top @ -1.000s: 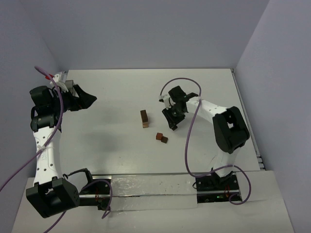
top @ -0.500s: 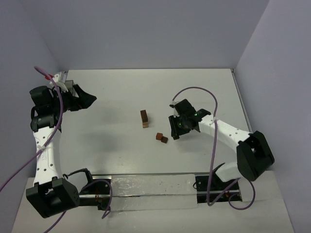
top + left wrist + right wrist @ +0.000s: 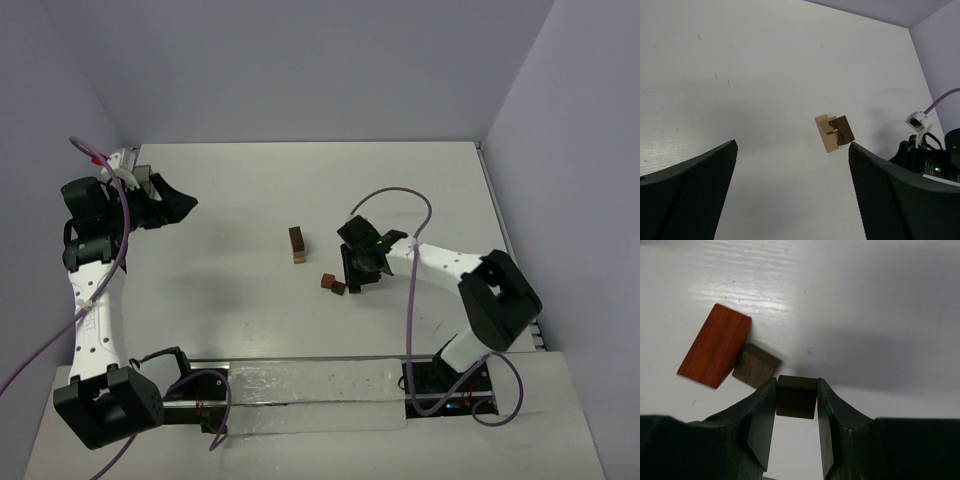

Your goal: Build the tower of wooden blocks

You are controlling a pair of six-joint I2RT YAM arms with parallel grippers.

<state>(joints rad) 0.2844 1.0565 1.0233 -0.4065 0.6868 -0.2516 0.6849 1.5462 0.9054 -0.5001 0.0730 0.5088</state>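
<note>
The right claw (image 3: 795, 388) is clamped on a small dark brown cube (image 3: 796, 399), one finger pressed flat to each side of it, the jaws only as far apart as the cube is wide. The left claw (image 3: 792, 147) stands wide apart with nothing between its fingers, hanging far to the left of the wood block tower (image 3: 297, 243) and aimed toward it.

The tower sits near the middle of the white table (image 3: 230, 200), a dark block with a tan one. The right claw (image 3: 355, 270) is low over the table, just right of the tower and a little nearer the arm bases. Beside it, also on the near right of the tower, lie a reddish-brown block (image 3: 326, 281) and a darker cube (image 3: 339, 288), touching each other. Pale lilac walls (image 3: 300, 70) close the table in on three sides.

Only the right wrist view shows the held cube clearly; from above the claw hides most of it. That view also shows the reddish-brown block (image 3: 715, 353) as a long slab lying flat, its long side against the loose cube (image 3: 756, 366). The left wrist view gives the tower (image 3: 834, 133) from the side, tan and dark pieces pressed together.
</note>
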